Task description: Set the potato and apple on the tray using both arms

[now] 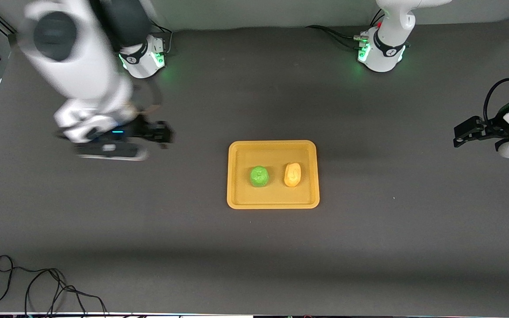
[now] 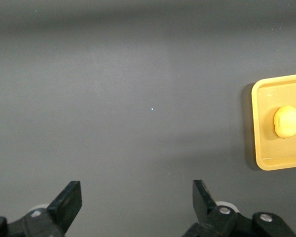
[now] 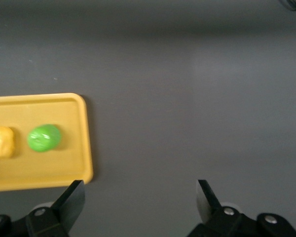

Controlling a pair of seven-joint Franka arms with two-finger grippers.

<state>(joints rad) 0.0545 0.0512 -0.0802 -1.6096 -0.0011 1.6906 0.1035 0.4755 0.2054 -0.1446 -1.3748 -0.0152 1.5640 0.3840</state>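
The yellow-orange tray [image 1: 272, 196] lies at the middle of the table. The green apple [image 1: 259, 176] and the yellow-orange potato [image 1: 292, 174] sit on it side by side, the apple toward the right arm's end. My right gripper [image 1: 165, 133] is open and empty over bare table beside the tray, toward the right arm's end. My left gripper [image 1: 458, 136] is open and empty over the table's left-arm end. The right wrist view shows its gripper [image 3: 140, 190], the tray [image 3: 39, 170], the apple [image 3: 44, 138] and the potato [image 3: 1, 142]. The left wrist view shows its gripper [image 2: 137, 191], the tray [image 2: 264, 123] and the potato [image 2: 286, 122].
The green-lit arm bases [image 1: 144, 55] [image 1: 380, 53] stand along the table edge farthest from the front camera. A loose black cable [image 1: 38, 287] lies at the near edge toward the right arm's end. The table is a dark grey mat [image 1: 369, 247].
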